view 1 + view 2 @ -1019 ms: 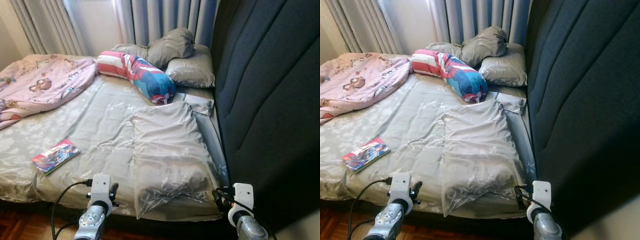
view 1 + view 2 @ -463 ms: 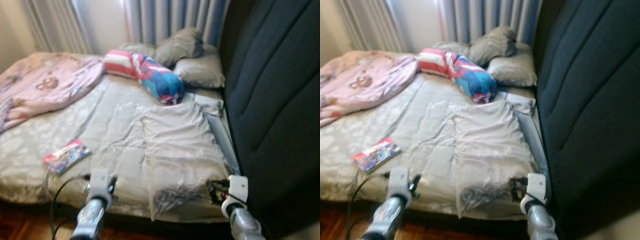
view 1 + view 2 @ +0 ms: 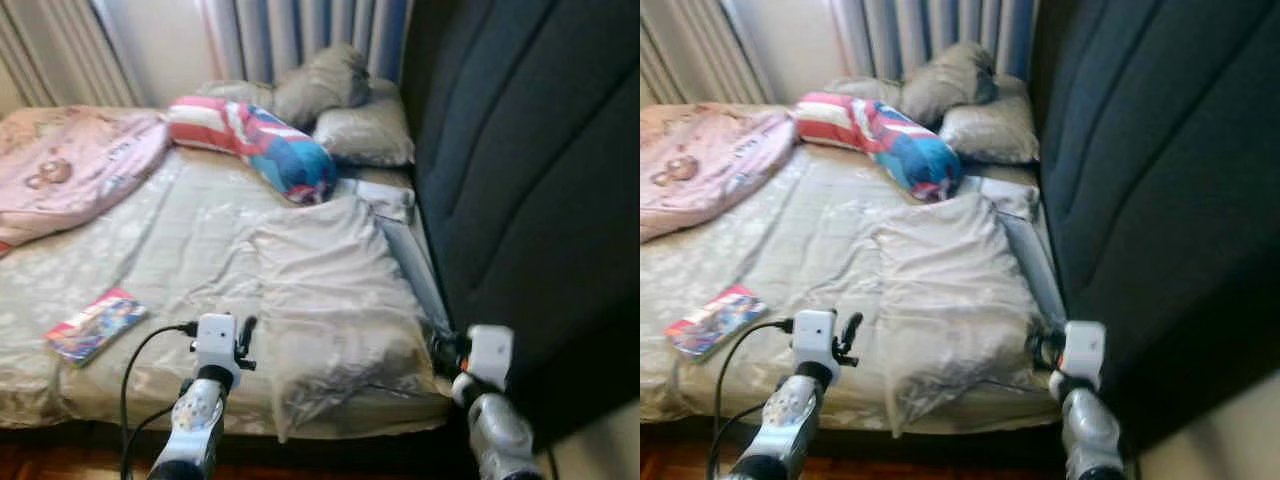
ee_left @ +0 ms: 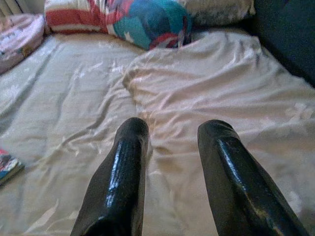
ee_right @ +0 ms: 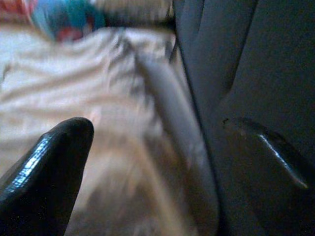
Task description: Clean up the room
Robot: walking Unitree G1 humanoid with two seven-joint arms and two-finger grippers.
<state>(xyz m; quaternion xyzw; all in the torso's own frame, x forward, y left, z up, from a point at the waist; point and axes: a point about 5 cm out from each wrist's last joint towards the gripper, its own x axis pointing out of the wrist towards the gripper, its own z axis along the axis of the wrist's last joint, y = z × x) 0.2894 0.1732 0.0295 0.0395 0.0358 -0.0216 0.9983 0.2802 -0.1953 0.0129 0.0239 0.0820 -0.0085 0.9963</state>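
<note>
We judge the tidying barely begun. The bed [image 3: 150, 250] lies unmade before us, its grey sheet creased. The dark upholstered headboard [image 3: 530, 180] walls off the whole right side, so on that side we have little room; the open room is to the left and over the mattress. A pink blanket [image 3: 70, 170] lies bunched at the far left. A flat grey pillow [image 3: 335, 300] lies askew along the right side, its near end overhanging the near edge of the mattress. A striped bolster [image 3: 255, 145] and two grey pillows [image 3: 350, 115] are heaped at the far end. A book [image 3: 93, 325] rests near the left front edge. Our left gripper [image 4: 167, 182] hovers over the sheet beside the flat pillow, fingers parted and empty. Our right gripper [image 5: 162, 167], likewise spread and empty, sits between the pillow's near corner and the headboard.
</note>
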